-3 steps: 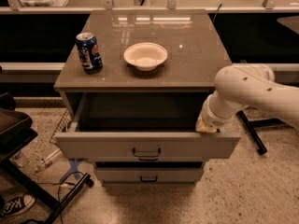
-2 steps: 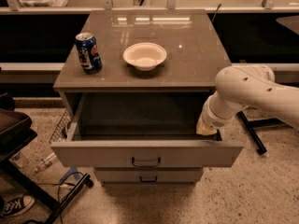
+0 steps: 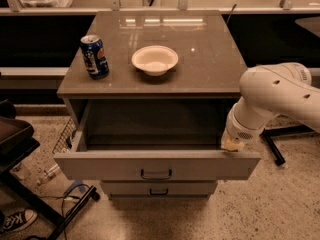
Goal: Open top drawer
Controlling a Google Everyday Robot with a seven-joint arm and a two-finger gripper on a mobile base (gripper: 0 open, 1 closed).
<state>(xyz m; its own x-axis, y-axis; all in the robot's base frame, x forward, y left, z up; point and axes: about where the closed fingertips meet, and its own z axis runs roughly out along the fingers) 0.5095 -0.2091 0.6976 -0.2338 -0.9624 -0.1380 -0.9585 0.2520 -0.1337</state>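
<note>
Under the tabletop [image 3: 210,69], gripper [image 3: 232,144] on bent arm [image 3: 280,91] touches top drawer [image 3: 110,166].

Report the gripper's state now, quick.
Gripper: down at the right end of the top drawer, by its front edge. It is closed; whether it is holding anything cannot be told.

You've got the top drawer [image 3: 115,166]: flat grey front, dark loop handle [image 3: 156,174], darker grey inside. Cream-yellow gripper [image 3: 232,144] sits at its right front corner, on a white arm [image 3: 272,96]. Blue can [image 3: 94,56], white bowl [image 3: 155,59], glossy grey-brown top [image 3: 210,59]. Floor [image 3: 280,204] is speckled beige.
</note>
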